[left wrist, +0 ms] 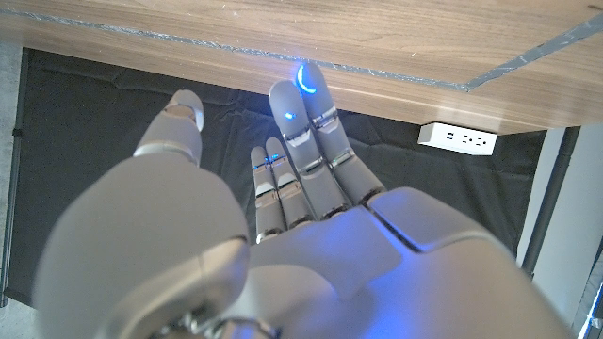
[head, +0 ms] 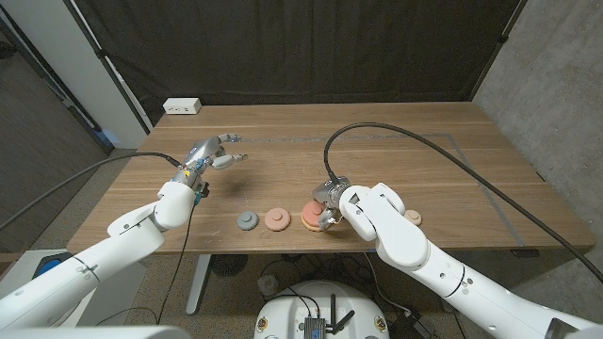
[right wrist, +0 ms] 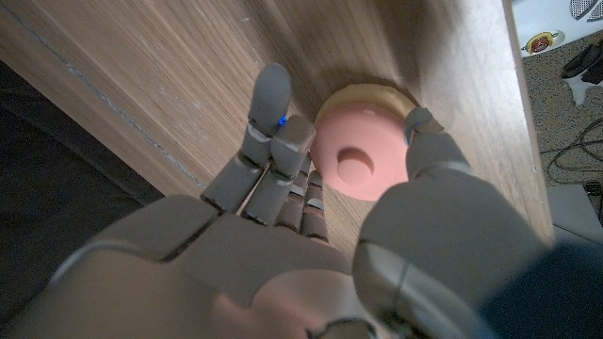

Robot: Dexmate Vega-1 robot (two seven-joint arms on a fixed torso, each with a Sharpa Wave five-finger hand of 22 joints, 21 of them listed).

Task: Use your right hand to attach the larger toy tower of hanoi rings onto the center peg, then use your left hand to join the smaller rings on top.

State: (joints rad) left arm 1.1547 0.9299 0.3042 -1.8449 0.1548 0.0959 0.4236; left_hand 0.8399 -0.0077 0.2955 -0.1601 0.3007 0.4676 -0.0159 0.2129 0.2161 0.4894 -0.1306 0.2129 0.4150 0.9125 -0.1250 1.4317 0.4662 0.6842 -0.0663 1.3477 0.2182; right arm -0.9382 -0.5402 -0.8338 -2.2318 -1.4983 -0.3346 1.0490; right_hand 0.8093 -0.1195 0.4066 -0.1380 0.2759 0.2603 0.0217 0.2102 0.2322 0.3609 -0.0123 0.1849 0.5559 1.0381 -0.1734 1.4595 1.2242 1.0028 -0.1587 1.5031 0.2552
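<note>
The right hand [head: 327,201] is seen low over the table [head: 396,141] near its front edge, with fingers [right wrist: 273,141] on one side and the thumb on the other side of a pink ring [right wrist: 361,157]. The pink ring is stacked on a cream-coloured ring [right wrist: 388,91] beneath it, and a round peg tip is shown at its centre. Whether the pink ring is actually gripped cannot be told, as the fingers look close but not clearly pressed. Beside this stack, a salmon ring [head: 276,218] and a grey ring [head: 248,220] are laid separately on the table. A further small piece [head: 413,217] is partly hidden behind the right arm. The left hand [head: 209,153] is held above the table, well apart from the rings, open and holding nothing. A white power strip [head: 182,106] is set at the far left corner.
</note>
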